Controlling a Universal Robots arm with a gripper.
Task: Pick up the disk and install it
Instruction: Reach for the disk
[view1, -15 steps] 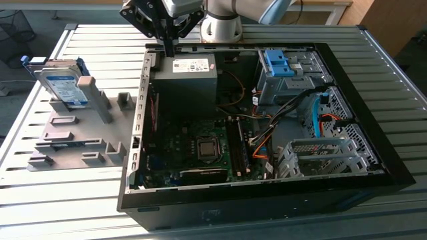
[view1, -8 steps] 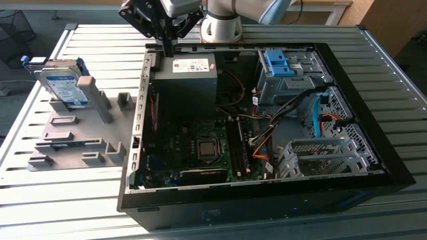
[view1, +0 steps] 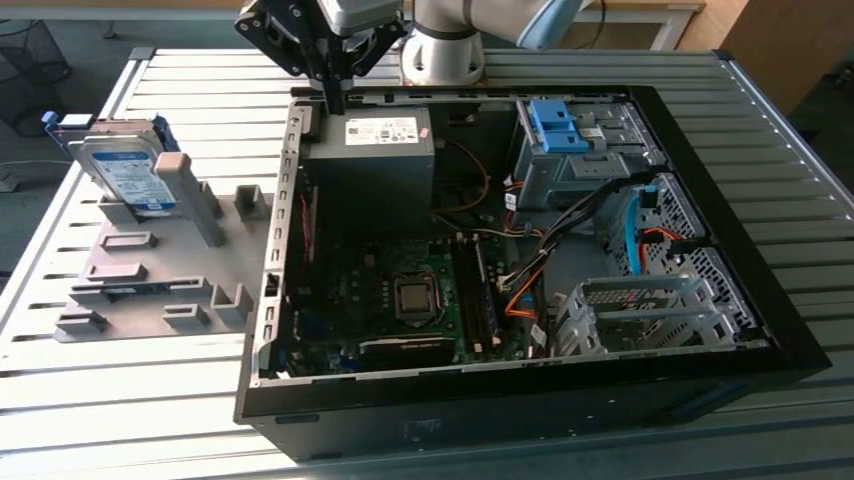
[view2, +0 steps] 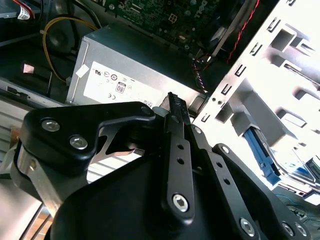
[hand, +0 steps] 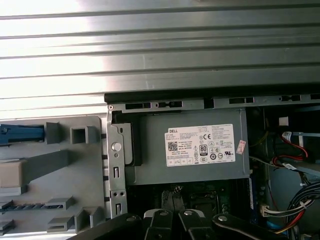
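The disk (view1: 123, 168), a silver drive with a white-and-blue label and a blue bracket, leans upright in the grey fixture (view1: 147, 275) at the exterior view's left, outside the computer case (view1: 534, 400). Its blue edge also shows in the second wrist view (view2: 263, 156) and in the first wrist view (hand: 20, 134). My gripper (view1: 334, 100) hangs over the case's far left corner, right by the grey power supply (view1: 374, 160), well apart from the disk. Its black fingers (view2: 172, 117) are shut with nothing between them.
The open case holds the motherboard (view1: 400, 290), cables, a blue latch piece (view1: 554, 125) on a drive cage, and an empty metal drive cage (view1: 641, 315) at the near right. The slatted metal table (view1: 120, 400) surrounds the case.
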